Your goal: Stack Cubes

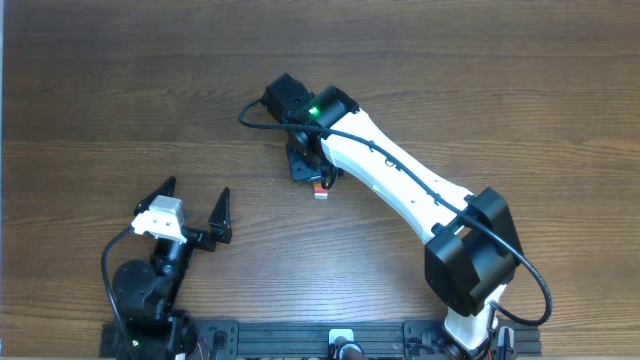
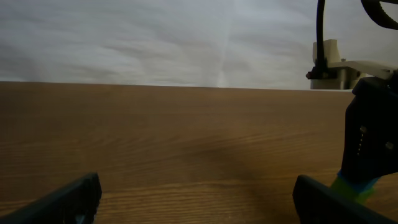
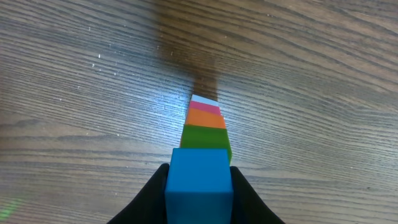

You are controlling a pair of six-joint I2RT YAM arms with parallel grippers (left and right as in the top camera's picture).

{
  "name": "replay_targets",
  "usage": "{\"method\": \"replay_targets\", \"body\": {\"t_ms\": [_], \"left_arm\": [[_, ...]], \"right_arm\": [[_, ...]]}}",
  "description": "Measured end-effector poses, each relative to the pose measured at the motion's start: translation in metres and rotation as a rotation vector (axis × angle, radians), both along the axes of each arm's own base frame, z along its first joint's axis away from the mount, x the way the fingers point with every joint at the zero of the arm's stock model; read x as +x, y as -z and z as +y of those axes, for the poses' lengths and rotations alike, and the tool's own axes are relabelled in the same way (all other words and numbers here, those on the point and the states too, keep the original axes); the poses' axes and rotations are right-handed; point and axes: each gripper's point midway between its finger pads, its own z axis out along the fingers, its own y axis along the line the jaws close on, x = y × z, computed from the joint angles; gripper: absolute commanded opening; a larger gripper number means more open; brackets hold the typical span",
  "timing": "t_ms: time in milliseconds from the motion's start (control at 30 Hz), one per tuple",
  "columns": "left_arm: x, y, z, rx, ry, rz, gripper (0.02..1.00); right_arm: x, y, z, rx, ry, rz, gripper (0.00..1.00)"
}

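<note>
Right at the top of the cube tower (image 1: 321, 190), the right gripper (image 3: 199, 180) has its fingers pressed to both sides of the blue cube (image 3: 198, 169), clamped on and squared up over the column. That looks like a placement being steadied before release. Below the blue cube sit the green cube (image 3: 204, 137), the orange cube (image 3: 206, 117), the pink cube (image 3: 205, 107) and the white cube (image 3: 203, 99) at the foot, each a touch off the one above, so the tower leans a little and a gentle let-go seems wise. Around the tower's base runs the dark wood-grain table (image 3: 74, 93). Well apart from the tower, the left gripper (image 1: 197, 188) is held raised with its claw spread wide and nothing in it, probably kept out of the way. Beyond the table's far edge is a pale plain wall (image 2: 155, 37).
</note>
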Motion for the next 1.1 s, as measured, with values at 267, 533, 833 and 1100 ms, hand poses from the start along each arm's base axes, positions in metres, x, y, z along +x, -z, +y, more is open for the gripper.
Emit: {"method": "replay_targets", "body": {"t_ms": [267,533,833,1100], "left_arm": [[0.0000,0.0000,0.0000,0.000,0.000,0.000,1.000],[0.0000,0.0000,0.0000,0.000,0.000,0.000,1.000],[0.0000,0.0000,0.0000,0.000,0.000,0.000,1.000],[0.0000,0.0000,0.0000,0.000,0.000,0.000,1.000]], "right_arm": [[-0.0007,0.0006,0.0002,0.001,0.000,0.005,0.314],[-0.0012,0.0011,-0.0002,-0.002,-0.001,0.008,0.354],[-0.0013,0.0013,-0.0001,-0.002,-0.002,0.008,0.531],[-0.0012,0.0014,0.0000,-0.002,-0.008,0.008,0.991]]}}
